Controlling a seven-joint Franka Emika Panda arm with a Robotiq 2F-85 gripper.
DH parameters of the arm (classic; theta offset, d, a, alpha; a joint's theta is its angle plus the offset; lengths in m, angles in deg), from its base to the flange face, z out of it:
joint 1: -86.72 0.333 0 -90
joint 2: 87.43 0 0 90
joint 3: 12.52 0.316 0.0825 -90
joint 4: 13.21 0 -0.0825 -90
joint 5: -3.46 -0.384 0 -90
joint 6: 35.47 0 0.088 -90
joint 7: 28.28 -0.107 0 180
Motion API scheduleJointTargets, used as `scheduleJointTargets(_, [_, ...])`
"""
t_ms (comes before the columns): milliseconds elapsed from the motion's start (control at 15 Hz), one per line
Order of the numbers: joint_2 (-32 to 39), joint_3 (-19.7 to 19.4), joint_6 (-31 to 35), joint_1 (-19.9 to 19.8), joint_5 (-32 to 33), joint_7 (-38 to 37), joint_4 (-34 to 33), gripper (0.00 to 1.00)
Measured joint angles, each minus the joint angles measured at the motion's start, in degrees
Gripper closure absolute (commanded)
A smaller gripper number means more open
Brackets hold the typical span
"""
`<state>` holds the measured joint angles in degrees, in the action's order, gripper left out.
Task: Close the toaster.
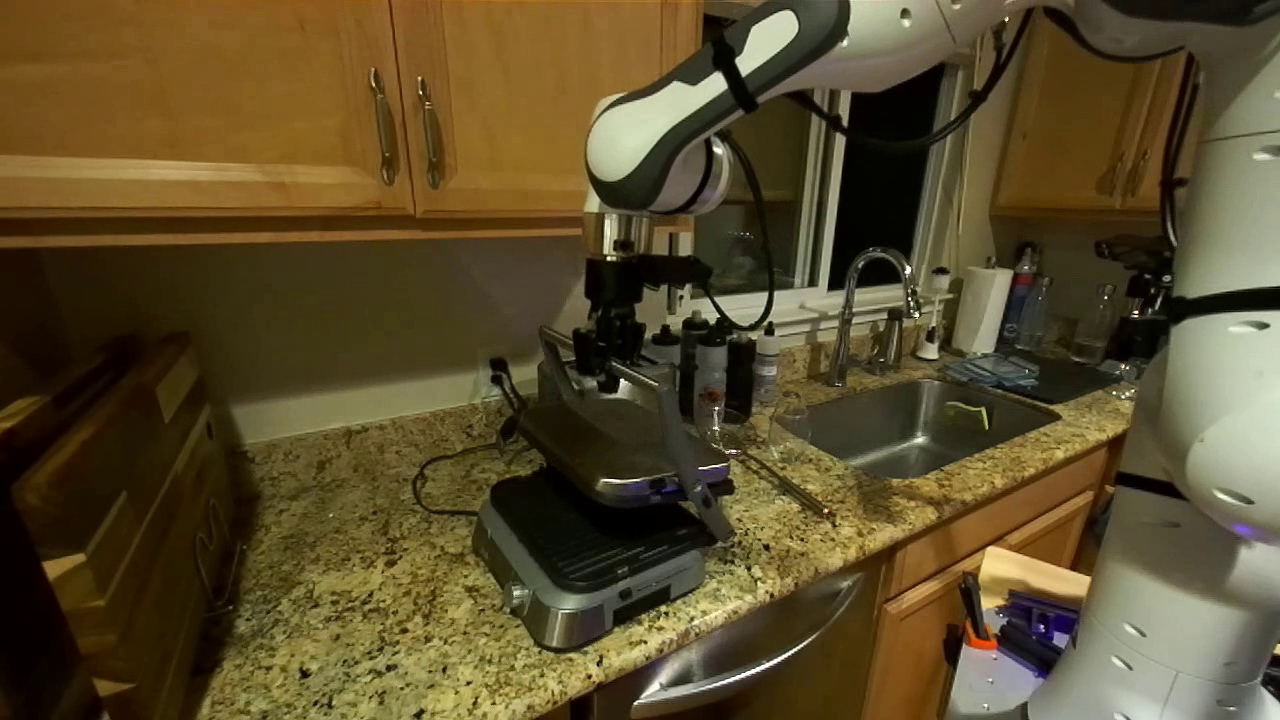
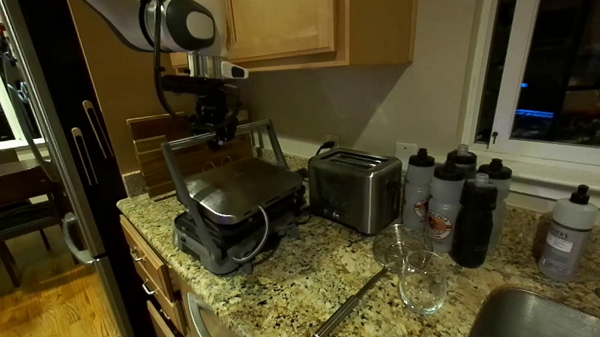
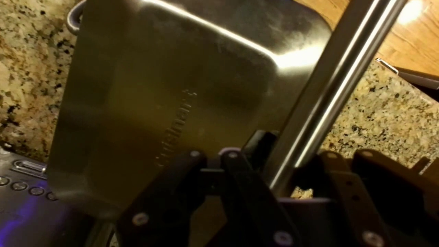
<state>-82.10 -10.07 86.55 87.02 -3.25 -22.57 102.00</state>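
The toaster, a silver-and-black contact grill, stands on the granite counter in both exterior views. Its lid point(image 1: 620, 455) is raised, with a dark gap above the ribbed lower plate. A grey bar handle point(image 2: 189, 140) rises over the lid. My gripper point(image 1: 609, 372) points straight down from above and is shut on the middle of that bar. In the wrist view the shiny handle point(image 3: 325, 89) runs between my dark fingers point(image 3: 259, 145). Below them the steel lid top point(image 3: 192, 82) fills most of that picture. The fingers cover the stretch of bar that they grip.
Beside the grill stands a smaller slotted steel appliance point(image 2: 358, 191). Several bottles point(image 2: 440, 201), a glass point(image 2: 423, 286) and a thin metal rod point(image 2: 347, 309) are near it. A sink point(image 1: 890, 410) lies further along. Wooden boards point(image 1: 110, 480) lean by the wall; a cabinet point(image 1: 540, 110) hangs above.
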Motion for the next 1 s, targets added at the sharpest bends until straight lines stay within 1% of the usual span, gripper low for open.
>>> scheduleJointTargets(400, [5.53, 2.03, 1.21, 2.19, 0.00, -3.60, -3.18, 0.96])
scheduleJointTargets(1000, [12.60, 3.69, 1.34, 3.75, -0.02, -4.48, -7.78, 0.96])
